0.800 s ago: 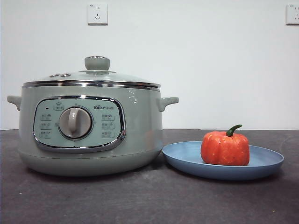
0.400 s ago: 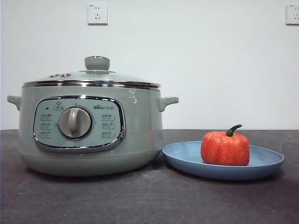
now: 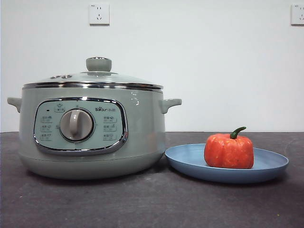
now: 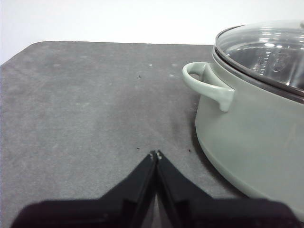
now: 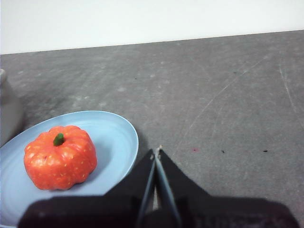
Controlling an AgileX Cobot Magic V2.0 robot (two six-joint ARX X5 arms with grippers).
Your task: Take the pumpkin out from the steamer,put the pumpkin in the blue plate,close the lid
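Note:
The sage-green steamer (image 3: 90, 137) stands on the left of the table, and the glass lid (image 3: 95, 78) with its green knob rests shut on it. To its right the orange-red pumpkin (image 3: 229, 151) sits upright in the blue plate (image 3: 190, 159). My left gripper (image 4: 156, 154) is shut and empty, off to the side of the steamer (image 4: 247, 137) near its handle. Beside the rim of the blue plate (image 5: 116, 137), my right gripper (image 5: 157, 151) is shut and empty too, a short way from the pumpkin (image 5: 60, 157). Neither arm shows in the front view.
The dark grey table top (image 3: 152, 204) runs in front of the pot and plate. A white wall with two power sockets (image 3: 99, 14) stands behind.

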